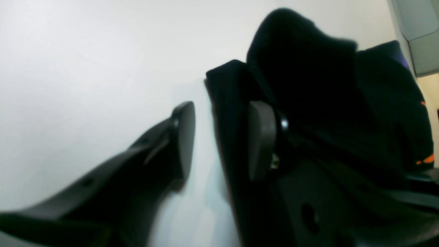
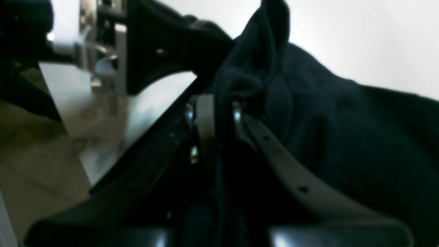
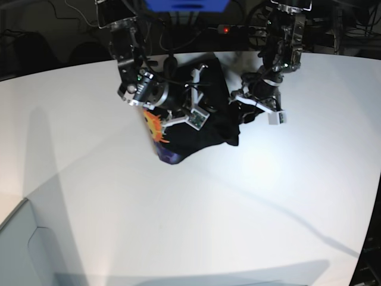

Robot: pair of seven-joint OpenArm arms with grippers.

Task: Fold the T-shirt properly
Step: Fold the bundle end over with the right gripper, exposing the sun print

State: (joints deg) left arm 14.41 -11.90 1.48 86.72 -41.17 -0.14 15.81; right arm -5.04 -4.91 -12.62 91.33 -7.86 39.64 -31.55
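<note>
A: Starting at the left of the base view, what is there?

B: The right gripper (image 3: 199,116), raised over the heap of black cloth. Its wrist view shows the jaws nearly together with a fold of black cloth pinched between the pads, so it is holding the T-shirt (image 3: 205,125).

A: And the shirt itself?

B: It is bunched in a dark heap between the two arms, resting on the tabletop. At the heap's left edge part of the orange-yellow sun print (image 3: 156,127) faces out, with a purple-blue patch (image 3: 169,157) below it at the heap's lowest point.

A: Moving right?

B: The left gripper (image 3: 238,110) sits at the heap's right side. In its wrist view the jaws stand part-way apart. One pad (image 1: 262,137) lies against the black cloth, with an edge of the shirt in the gap beside it; the other pad (image 1: 185,137) is clear of the cloth, with bare tabletop behind it. Nothing is clamped there.

A: Anything else in that wrist view?

B: Small orange flecks of the print at the cloth's far right edge. The picture is blurred.
</note>
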